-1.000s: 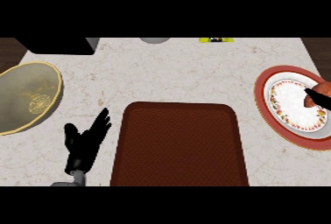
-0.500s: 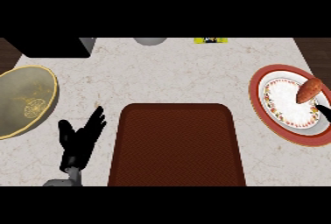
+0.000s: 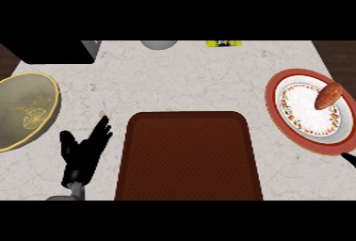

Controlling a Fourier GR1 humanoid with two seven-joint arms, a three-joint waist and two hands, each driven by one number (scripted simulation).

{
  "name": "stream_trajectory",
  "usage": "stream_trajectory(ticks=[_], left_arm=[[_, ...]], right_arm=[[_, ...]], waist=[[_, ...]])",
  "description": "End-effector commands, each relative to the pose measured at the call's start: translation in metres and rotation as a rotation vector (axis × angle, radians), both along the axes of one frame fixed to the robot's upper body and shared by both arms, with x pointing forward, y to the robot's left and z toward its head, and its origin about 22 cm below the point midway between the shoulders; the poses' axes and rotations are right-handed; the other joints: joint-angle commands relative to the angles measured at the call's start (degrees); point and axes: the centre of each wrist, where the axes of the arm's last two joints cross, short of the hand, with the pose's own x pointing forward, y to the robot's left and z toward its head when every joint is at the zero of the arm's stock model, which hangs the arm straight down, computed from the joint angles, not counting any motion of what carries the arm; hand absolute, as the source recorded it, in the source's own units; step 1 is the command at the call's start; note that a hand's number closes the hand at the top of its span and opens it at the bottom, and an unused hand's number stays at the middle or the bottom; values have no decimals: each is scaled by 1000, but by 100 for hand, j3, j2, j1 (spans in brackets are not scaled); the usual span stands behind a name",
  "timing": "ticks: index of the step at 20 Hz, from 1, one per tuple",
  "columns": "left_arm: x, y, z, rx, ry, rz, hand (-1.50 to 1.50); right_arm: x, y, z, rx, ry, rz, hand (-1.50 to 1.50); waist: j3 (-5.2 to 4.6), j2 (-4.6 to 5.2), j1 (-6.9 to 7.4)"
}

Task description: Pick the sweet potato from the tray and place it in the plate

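The counter point(image 3: 201, 84) is pale stone with thin grey veins, and it fills the view. The biggest thing on it is the dark red-brown tray point(image 3: 188, 157), near the middle, and nothing lies in it. At the far left sits a wide yellowish bowl point(image 3: 24, 110). At the right is the red-rimmed plate point(image 3: 306, 110) with a white middle, and the sweet potato point(image 3: 328, 95) rests on it, toward the far right side, so the job looks done. The sweet potato seems hard and a bit heavy for its size, with rough skin that should not slip; its fat middle is the best place to hold it. The left hand point(image 3: 83, 153) stands just left of the tray with fingers spread and up, holding nothing. Only a dark tip point(image 3: 349, 159) shows at the right edge, maybe the right hand; I cannot tell how it is set. A black box point(image 3: 52, 51) sits in the far left corner, and a grey round thing point(image 3: 158, 44) and a small yellow thing point(image 3: 224, 43) lie along the far edge.
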Motion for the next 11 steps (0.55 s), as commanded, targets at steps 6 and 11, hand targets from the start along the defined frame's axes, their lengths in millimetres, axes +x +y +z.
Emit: stream_trajectory(ticks=[6,11], left_arm=[[-4,-4,-5,-6,-10,-7,0],[-12,-6,-6,-8,-5,-9,0]], right_arm=[[-63,23,-2,-41,89,20,-150],[-74,41,0,-54,91,14,-150]], waist=[[2,12,31],[3,13,40]])
